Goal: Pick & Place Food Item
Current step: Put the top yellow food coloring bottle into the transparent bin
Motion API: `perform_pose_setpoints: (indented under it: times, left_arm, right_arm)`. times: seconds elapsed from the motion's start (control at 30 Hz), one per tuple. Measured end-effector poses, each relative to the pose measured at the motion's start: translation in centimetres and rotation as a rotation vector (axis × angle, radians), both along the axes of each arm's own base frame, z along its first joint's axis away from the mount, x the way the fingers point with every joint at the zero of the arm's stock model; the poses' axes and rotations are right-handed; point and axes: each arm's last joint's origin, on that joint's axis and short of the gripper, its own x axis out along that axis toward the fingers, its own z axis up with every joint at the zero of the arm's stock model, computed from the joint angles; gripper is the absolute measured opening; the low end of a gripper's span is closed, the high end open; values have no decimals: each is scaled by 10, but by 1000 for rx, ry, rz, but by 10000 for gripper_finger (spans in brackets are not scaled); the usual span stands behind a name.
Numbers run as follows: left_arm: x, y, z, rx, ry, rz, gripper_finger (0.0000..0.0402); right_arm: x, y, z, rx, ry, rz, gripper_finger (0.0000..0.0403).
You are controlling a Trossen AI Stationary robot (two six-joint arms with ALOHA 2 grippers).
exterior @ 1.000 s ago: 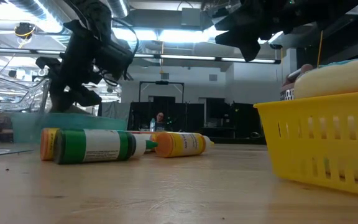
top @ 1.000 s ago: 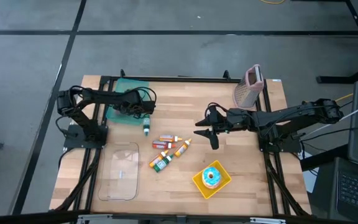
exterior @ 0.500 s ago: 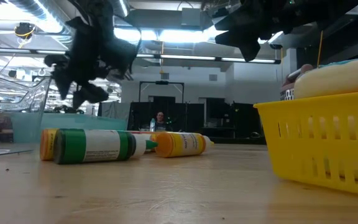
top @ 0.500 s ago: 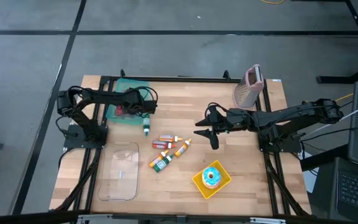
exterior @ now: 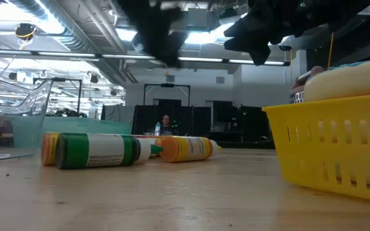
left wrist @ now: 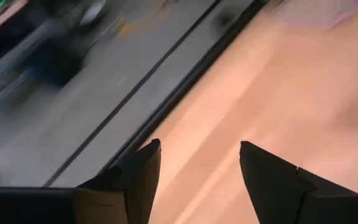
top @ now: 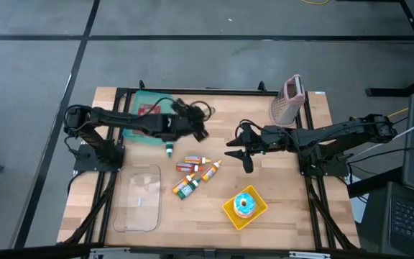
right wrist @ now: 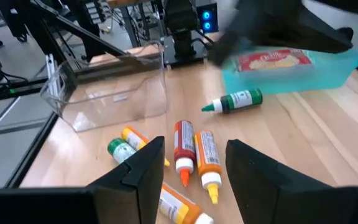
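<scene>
Fingers on left gripper spread, empty, beside teal tray w/ red packet; should centre over next bottle before closing. Right gripper fingers spread, waiting.

The left arm reaches from its base at the bench's left edge across toward the middle, and the left gripper hangs above the wood with its fingers spread and nothing between them. The right arm stretches in from the bench's right edge, the right gripper hovering over the bench's centre, fingers parted and empty.
</scene>
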Motion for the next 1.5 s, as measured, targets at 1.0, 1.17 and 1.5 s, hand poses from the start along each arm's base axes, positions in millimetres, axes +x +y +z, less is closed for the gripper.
perform_pose_setpoints:
  times: [1.0,1.17,1.5]
  left_arm:
    - [-32,-77,-92,-249,39,-249,212]
    - [-27,-65,-83,-266,158,-326,212]
    - [-21,-44,-80,-334,240,-448,212]
  right_arm:
    - [-1,0,-2,-28,16,10,168]
    - [-1,0,-2,-28,16,10,168]
    - [-1,0,-2,-29,25,10,168]
